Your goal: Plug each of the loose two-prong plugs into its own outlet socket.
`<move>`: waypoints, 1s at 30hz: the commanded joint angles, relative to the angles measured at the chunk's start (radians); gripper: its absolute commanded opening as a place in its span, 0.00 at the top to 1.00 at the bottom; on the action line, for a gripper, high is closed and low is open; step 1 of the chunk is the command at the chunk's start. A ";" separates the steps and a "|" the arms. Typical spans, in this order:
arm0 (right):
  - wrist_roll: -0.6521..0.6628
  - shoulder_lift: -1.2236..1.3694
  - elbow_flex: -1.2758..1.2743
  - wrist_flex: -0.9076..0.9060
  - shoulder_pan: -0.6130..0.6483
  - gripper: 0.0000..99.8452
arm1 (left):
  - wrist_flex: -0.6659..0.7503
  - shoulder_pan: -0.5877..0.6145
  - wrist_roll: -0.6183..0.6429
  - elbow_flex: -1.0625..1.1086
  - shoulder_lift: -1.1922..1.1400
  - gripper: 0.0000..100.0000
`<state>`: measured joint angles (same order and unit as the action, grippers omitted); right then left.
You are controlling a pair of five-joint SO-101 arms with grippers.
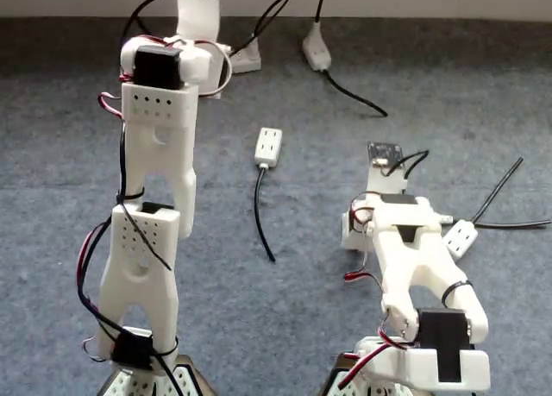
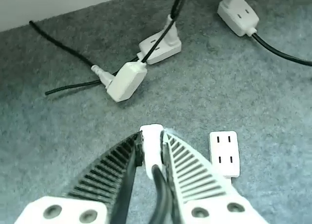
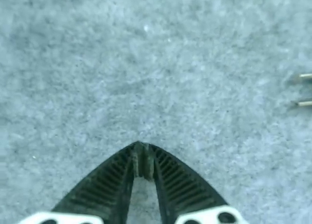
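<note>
My left gripper [image 2: 152, 151] is shut on a white two-prong plug [image 2: 151, 136] whose black cord runs back between the fingers. A white outlet socket [image 2: 224, 153] lies flat on the carpet right beside it. In the high view this gripper [image 1: 197, 3] is at the far edge of the carpet. My right gripper [image 3: 141, 160] is shut on nothing just above bare carpet. Two metal prongs [image 3: 304, 90] of another plug poke in at the edge. In the high view the right gripper [image 1: 378, 182] points down at centre right, near a white socket [image 1: 461, 238].
A loose socket [image 1: 268, 146] with a black cord lies mid-carpet. Further sockets sit at the back [image 1: 316, 49], [image 2: 237, 16], one with a plug in it [image 2: 161, 46], next to a white adapter [image 2: 126, 81]. Black cords [image 1: 496, 193] trail at the right.
</note>
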<state>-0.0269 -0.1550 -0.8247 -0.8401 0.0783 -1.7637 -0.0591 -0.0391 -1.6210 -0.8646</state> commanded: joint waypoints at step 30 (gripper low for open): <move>-0.278 0.727 1.187 -0.008 0.430 0.75 | 0.046 0.051 0.201 0.527 0.093 0.99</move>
<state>-0.2846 0.5340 0.2447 -0.8569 0.5017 -1.7607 -0.0100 0.1542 -1.0917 -0.7664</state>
